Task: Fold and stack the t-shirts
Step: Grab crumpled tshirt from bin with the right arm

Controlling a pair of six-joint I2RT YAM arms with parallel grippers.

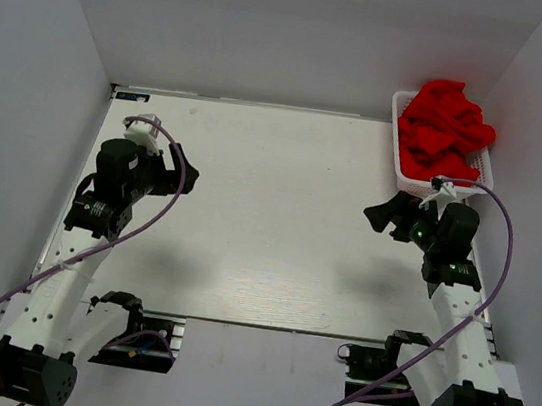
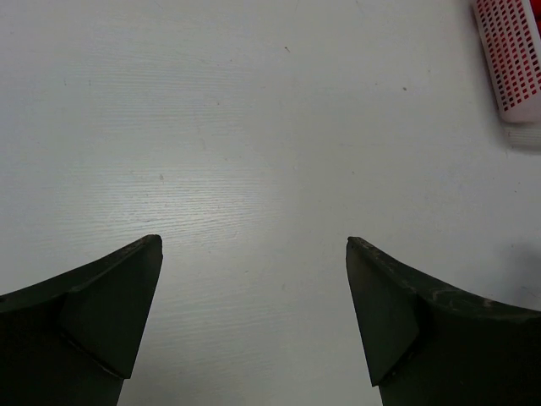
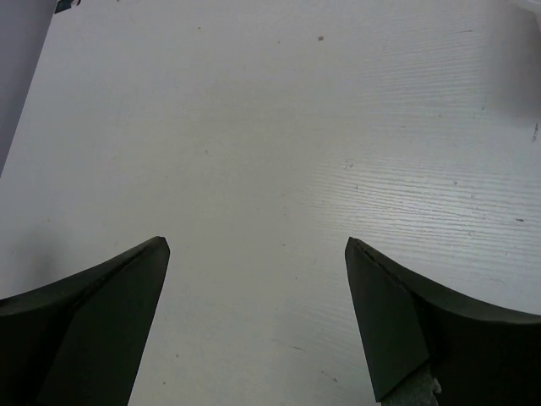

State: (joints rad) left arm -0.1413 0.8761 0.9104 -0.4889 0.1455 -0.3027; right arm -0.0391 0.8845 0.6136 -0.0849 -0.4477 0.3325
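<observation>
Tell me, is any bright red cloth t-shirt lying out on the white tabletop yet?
No, the red t-shirts all sit heaped in the white plastic mesh basket.

White table [image 1: 270, 213] open across its middle and left, mesh basket [image 1: 399, 160] heaped with red t-shirts [image 1: 445, 127] blocking the far right corner, walls [image 1: 275, 32] on three sides

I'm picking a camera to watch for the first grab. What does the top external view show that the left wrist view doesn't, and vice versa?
Only top external: the red t-shirts heaped high in the white mesh basket at the far right corner, and the open right claw. Only left wrist: the left claw close up, fingers spread, nothing between them. Both: the white table and the basket, just a corner in the wrist view.
</observation>
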